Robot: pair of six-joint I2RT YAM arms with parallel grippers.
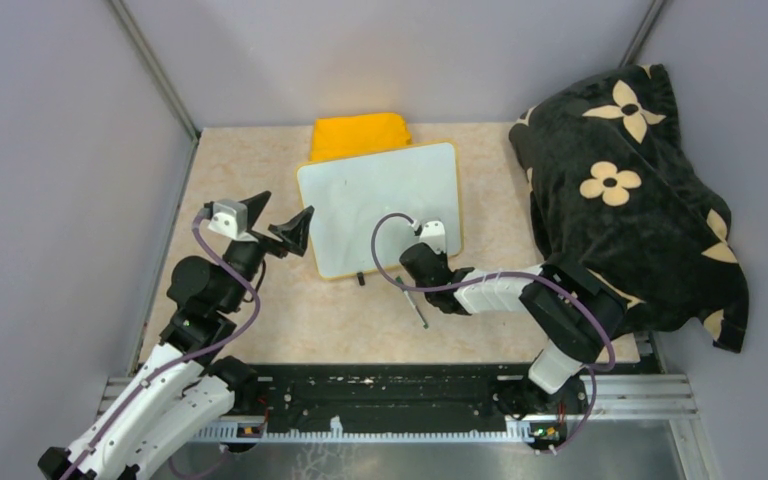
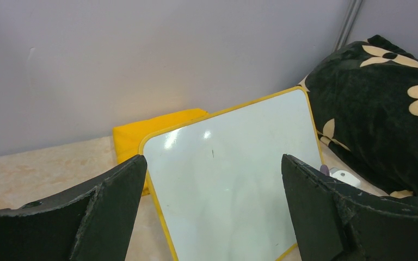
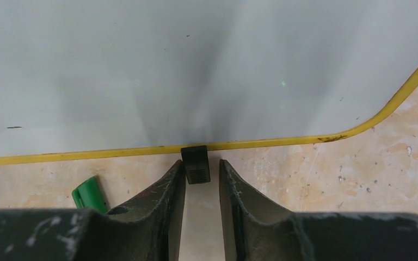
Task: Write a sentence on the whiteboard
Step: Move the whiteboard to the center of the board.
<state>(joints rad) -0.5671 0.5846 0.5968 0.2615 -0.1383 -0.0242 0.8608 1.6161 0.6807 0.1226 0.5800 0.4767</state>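
The right arm is reaching low from its base at the near right. It is stretching leftward across the surface and bending at the wrist, so the right claw (image 3: 202,173) is pointing away from the bases at the near edge of the whiteboard (image 1: 380,205). The left arm is rising from the near-left corner with its elbow bent. It is holding the left claw (image 1: 278,218) above the surface just beside the board's left edge, aimed across the board toward the right.

The whiteboard is lying flat in the middle of the surface, white face up. Its long axis is running left to right, the right end sitting slightly farther back. Its far left corner is meeting a folded yellow cloth (image 1: 358,135), and its clipped edge is facing the arms.

The right claw's fingers are standing slightly apart and gripping nothing. A black clip (image 3: 196,165) on the yellow rim is sitting just ahead of the tips. A marker (image 1: 413,300) is lying on the surface just left of this claw, its green end toward the board. The left claw is spread wide and holding nothing. A black flowered blanket (image 1: 630,190) is lying heaped at the right.
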